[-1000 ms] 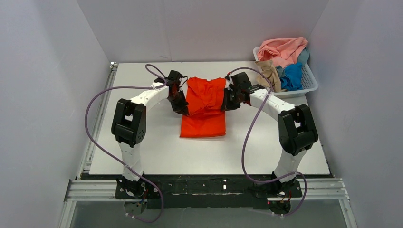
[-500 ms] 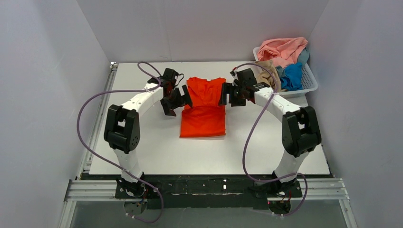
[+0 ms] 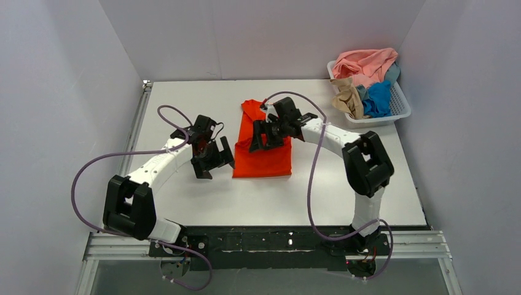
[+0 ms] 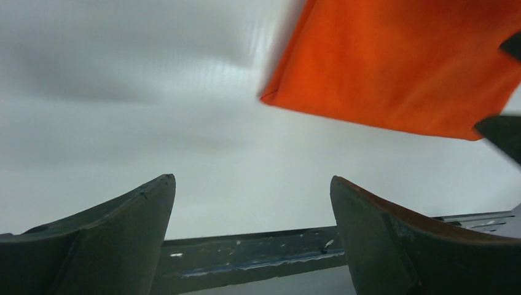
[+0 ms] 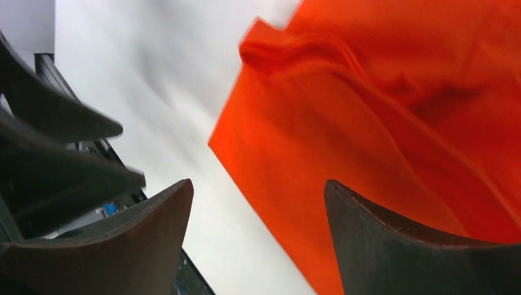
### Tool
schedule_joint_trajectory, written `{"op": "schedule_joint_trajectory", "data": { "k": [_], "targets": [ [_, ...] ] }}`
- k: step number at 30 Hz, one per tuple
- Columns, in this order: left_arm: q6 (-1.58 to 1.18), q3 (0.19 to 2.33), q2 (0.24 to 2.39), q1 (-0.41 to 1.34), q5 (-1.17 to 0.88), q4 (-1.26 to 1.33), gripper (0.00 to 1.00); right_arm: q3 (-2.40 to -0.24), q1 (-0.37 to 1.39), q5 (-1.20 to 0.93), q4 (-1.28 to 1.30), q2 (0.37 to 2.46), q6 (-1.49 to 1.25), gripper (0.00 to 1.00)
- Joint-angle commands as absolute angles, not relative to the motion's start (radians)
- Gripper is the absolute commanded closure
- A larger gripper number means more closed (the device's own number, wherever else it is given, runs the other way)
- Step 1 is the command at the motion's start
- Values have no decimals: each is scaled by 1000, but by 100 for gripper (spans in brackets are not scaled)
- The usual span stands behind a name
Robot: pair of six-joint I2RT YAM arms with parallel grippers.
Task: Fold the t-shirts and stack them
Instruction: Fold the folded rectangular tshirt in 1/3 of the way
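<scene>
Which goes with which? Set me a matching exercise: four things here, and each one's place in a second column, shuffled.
Things
1. orange shirt
2. pink shirt
3. left gripper
4. right gripper

Places
a. open, over the orange shirt
b. on top of the pile in the basket
c. lying folded on the table
d. open, over bare table just left of the orange shirt

Pairs: 1-c, 2-b, 3-d, 4-a
</scene>
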State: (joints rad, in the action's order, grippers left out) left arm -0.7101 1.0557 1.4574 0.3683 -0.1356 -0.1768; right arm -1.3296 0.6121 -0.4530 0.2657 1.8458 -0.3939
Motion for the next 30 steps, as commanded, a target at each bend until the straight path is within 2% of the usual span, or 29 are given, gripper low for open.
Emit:
{"op": "schedule_joint_trajectory", "data": {
  "k": [1, 10, 13, 17, 19, 25, 28, 30],
  "targets": [
    [-712, 959, 1337, 364, -62, -338, 2, -1540, 617, -512, 224, 2002, -404, 14],
    [-750, 867, 1316, 364, -119, -317, 2, -1841, 530, -472, 302, 2295, -479, 14],
    [-760, 876, 1340, 364, -144, -279, 2, -1832, 526, -471, 309, 2247, -453, 14],
    [-762, 918, 1396, 364, -170, -241, 2, -1828, 520, -348, 375, 2116, -385, 12],
    [-767, 939, 1431, 364, -178, -225, 2, -1787, 516, -264, 392, 2028, -375, 11],
    [-779, 1006, 1561, 364, -228, -165, 2, -1449, 512, -58, 391, 1730, -429, 10],
    [-789, 1027, 1614, 365, -251, -150, 3, -1269, 511, -30, 435, 1596, -542, 10],
    [-804, 1023, 1642, 366, -279, -126, 7, -1157, 512, -55, 425, 1540, -616, 10]
  ]
}}
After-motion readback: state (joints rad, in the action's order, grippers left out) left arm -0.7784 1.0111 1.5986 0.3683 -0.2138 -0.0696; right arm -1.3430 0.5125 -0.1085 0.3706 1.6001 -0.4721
